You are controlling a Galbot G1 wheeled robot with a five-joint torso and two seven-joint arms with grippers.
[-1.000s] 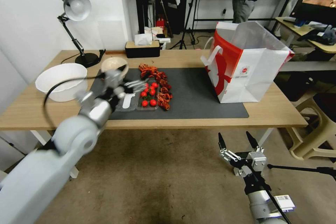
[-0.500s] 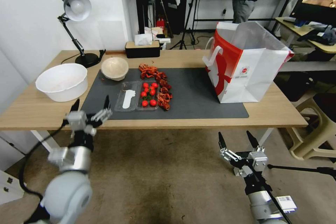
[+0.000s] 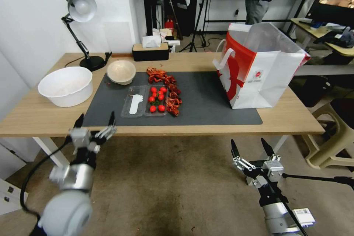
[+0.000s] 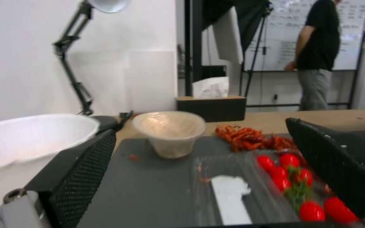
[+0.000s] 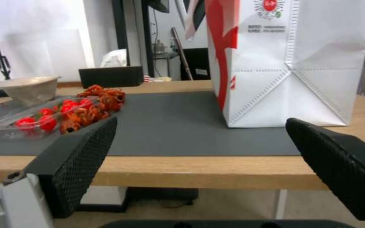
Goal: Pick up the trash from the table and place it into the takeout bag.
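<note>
Two grippers hang open and empty before the table (image 3: 221, 129), left gripper (image 3: 94, 122) at its near edge, right gripper (image 3: 253, 148) lower; a clean pick likely means reaching over the clear tray (image 3: 144, 106) to the beige bowl (image 3: 121, 71) upright at the mat's far-left corner; takeout bag (image 3: 258, 70) stands open, far right.
</note>
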